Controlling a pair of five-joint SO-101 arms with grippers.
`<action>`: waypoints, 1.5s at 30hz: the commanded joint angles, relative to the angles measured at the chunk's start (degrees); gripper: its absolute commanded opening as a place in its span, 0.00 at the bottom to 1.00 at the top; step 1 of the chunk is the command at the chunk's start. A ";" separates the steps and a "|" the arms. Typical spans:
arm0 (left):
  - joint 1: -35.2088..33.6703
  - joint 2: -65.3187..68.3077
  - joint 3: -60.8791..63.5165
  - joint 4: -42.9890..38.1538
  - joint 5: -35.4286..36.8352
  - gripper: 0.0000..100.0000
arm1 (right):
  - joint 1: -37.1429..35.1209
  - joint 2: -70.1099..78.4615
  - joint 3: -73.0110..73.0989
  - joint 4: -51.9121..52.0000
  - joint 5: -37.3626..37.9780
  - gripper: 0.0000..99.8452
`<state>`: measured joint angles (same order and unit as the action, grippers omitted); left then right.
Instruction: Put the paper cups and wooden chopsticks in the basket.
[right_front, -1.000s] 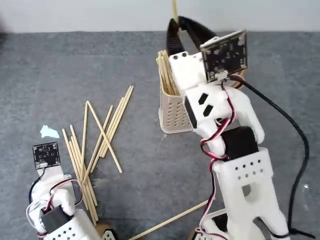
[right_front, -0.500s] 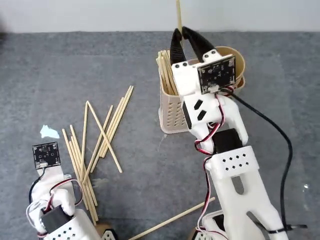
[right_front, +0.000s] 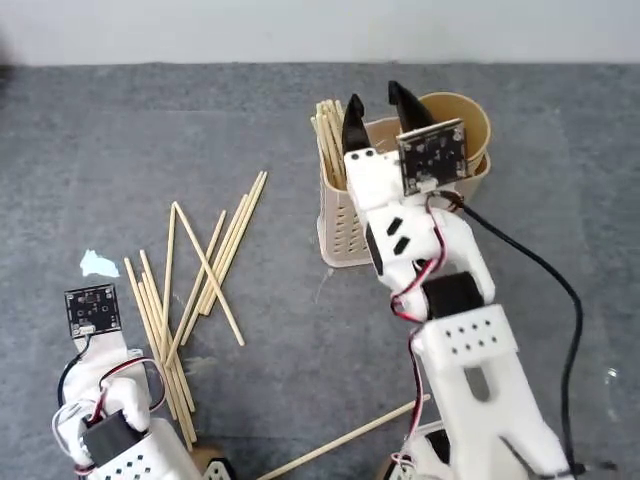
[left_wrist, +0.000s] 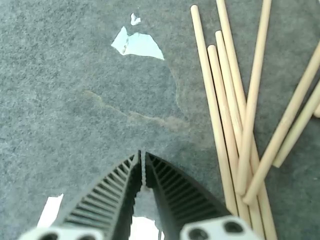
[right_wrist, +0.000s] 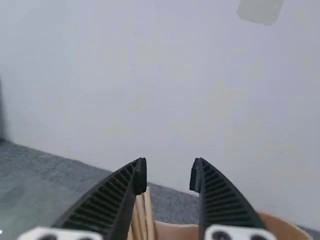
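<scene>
A beige slotted basket (right_front: 342, 232) stands on the grey mat. It holds a bundle of upright wooden chopsticks (right_front: 330, 135) and a stack of brown paper cups (right_front: 468, 118). My right gripper (right_front: 372, 98) hangs open just above the basket with nothing between its fingers; the right wrist view has it (right_wrist: 169, 165) over the chopstick tips (right_wrist: 142, 210) and the cup rim (right_wrist: 285, 225). Several loose chopsticks (right_front: 200, 265) lie fanned on the mat to the left. My left gripper (left_wrist: 141, 156) is shut and holds nothing, low over the mat beside some of those chopsticks (left_wrist: 227, 125).
One chopstick (right_front: 340, 440) lies slanted near the front edge between the arm bases. A pale blue paper scrap (right_front: 98, 264) lies left of the loose pile, and a white scrap (left_wrist: 50, 210) beside the left gripper. A light wall runs behind the table.
The right gripper held a chopstick upright over the basket; its fingers have spread and the stick no longer pokes up. The right arm has come slightly lower. The left arm is still.
</scene>
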<state>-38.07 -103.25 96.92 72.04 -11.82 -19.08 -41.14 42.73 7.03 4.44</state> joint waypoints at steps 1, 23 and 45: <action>-0.44 -1.05 -0.48 0.44 -0.35 0.01 | -2.95 -8.13 -0.26 9.45 -0.79 0.12; -0.44 -1.05 -0.48 0.44 -0.35 0.01 | -4.97 -41.54 33.23 32.04 -15.21 0.01; -0.18 -1.05 -0.48 0.53 -0.44 0.01 | -0.13 -42.07 42.81 31.34 -22.07 0.01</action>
<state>-38.07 -103.25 96.92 72.40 -11.82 -19.69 -82.02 86.15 38.68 -16.92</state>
